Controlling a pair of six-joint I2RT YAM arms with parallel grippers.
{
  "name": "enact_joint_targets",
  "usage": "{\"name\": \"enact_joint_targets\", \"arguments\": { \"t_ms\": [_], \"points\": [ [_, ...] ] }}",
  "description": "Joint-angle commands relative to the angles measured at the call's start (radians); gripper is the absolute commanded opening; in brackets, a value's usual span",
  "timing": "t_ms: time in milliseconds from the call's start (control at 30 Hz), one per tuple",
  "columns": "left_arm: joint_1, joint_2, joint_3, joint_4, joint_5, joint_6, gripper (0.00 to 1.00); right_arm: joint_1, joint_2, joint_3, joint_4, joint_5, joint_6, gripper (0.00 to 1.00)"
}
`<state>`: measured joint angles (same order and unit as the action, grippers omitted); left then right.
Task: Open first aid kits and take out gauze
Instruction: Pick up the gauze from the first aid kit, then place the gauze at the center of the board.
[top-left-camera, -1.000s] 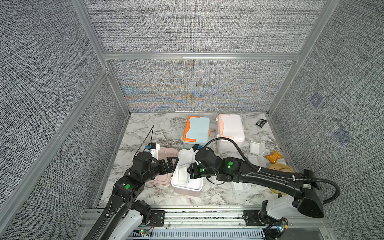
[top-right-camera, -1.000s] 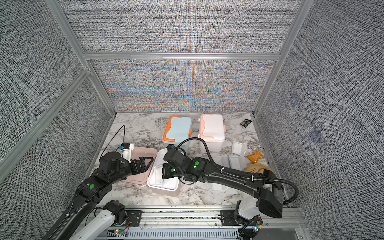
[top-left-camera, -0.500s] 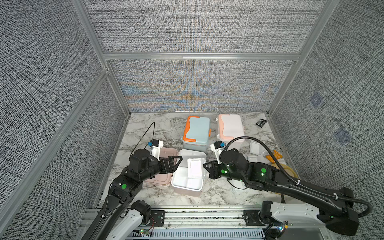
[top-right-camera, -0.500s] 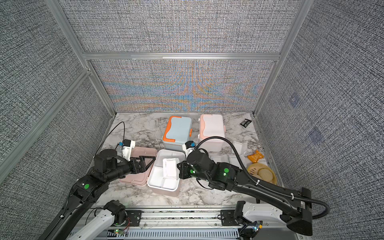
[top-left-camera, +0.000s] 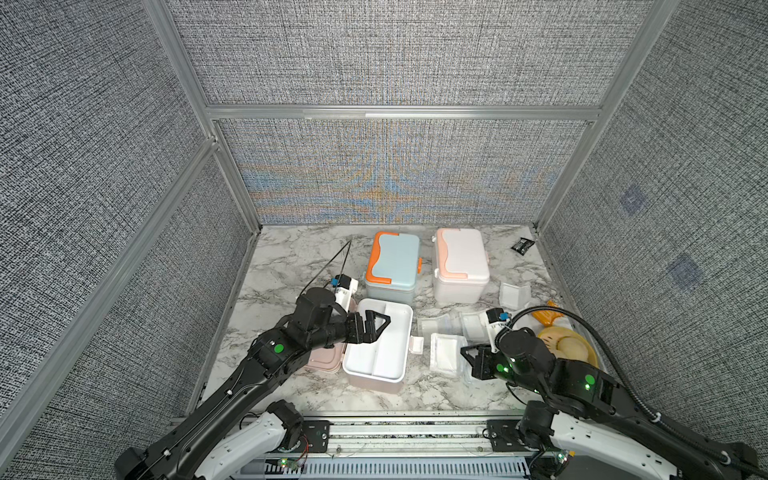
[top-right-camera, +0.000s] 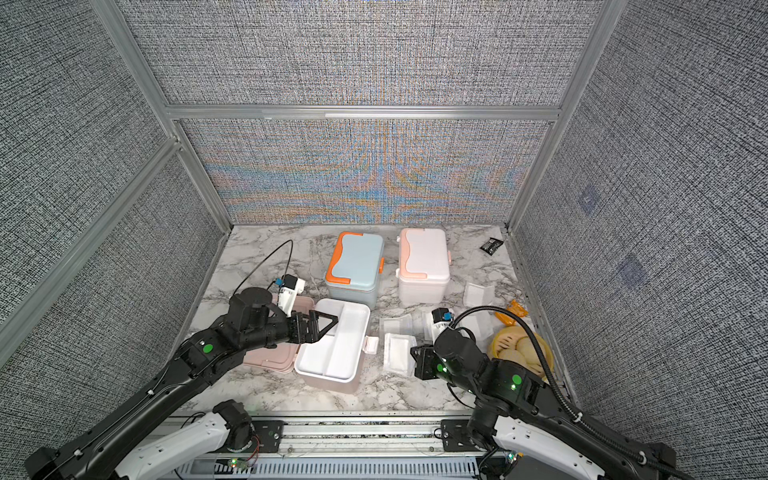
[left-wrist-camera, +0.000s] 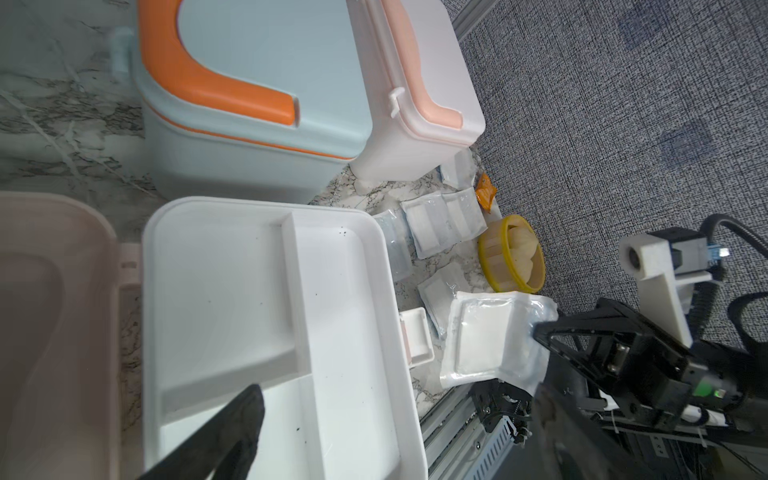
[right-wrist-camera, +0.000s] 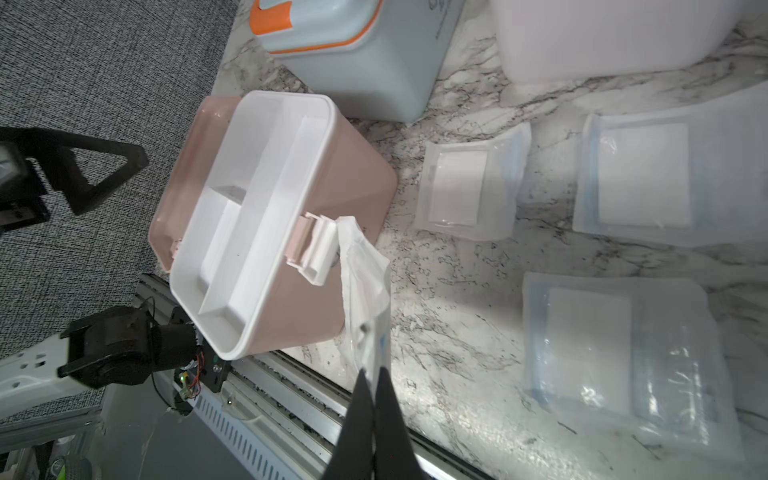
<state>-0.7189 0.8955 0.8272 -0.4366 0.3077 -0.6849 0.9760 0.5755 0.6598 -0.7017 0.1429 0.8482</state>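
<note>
One gauze pack (right-wrist-camera: 365, 274) pinched by its wrapper edge in right claw (right-wrist-camera: 372, 374), hanging beside open pink kit (right-wrist-camera: 353, 195); left claw (top-left-camera: 375, 327) spread above its tray (top-left-camera: 386, 359); likely light, floppy, slippery, best held at the seam.

right tool (right-wrist-camera: 374, 384) tight on a gauze pad (right-wrist-camera: 365, 274) beside the open pink kit (right-wrist-camera: 357, 187), five more pads (right-wrist-camera: 457, 193) (right-wrist-camera: 644, 174) (right-wrist-camera: 590, 349) on marble (right-wrist-camera: 457, 286)

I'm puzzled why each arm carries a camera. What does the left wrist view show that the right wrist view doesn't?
Only the left wrist view: the yellow basket, the orange packet, the white kit's peach handle. Only the right wrist view: the pink kit's outer wall. Both: its white tray, the blue kit, and the gauze pad pinched in the right claw.
</note>
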Motion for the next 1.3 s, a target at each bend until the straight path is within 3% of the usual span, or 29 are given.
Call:
{"name": "enact_joint_targets", "arguments": {
  "t_ms": [0, 333, 633, 1067, 1267],
  "points": [
    [-0.047, 0.047, 0.019, 0.054, -0.06, 0.002, 1.0, -0.021, -0.033, -0.06, -0.022, -0.049, 0.034, 0.0],
    [-0.166, 0.176, 0.049, 0.097, -0.116, 0.006, 1.0, -0.125, 0.09, -0.197, 0.173, -0.229, 0.019, 0.0],
    [-0.178, 0.178, 0.036, 0.107, -0.13, 0.005, 1.0, -0.209, 0.284, -0.216, 0.273, -0.266, -0.037, 0.0],
    [-0.178, 0.169, 0.019, 0.113, -0.137, 0.007, 1.0, -0.251, 0.509, -0.183, 0.348, -0.304, -0.088, 0.0],
    [-0.178, 0.164, 0.015, 0.113, -0.139, 0.01, 1.0, -0.256, 0.523, -0.156, 0.317, -0.302, -0.1, 0.24]
  ]
}}
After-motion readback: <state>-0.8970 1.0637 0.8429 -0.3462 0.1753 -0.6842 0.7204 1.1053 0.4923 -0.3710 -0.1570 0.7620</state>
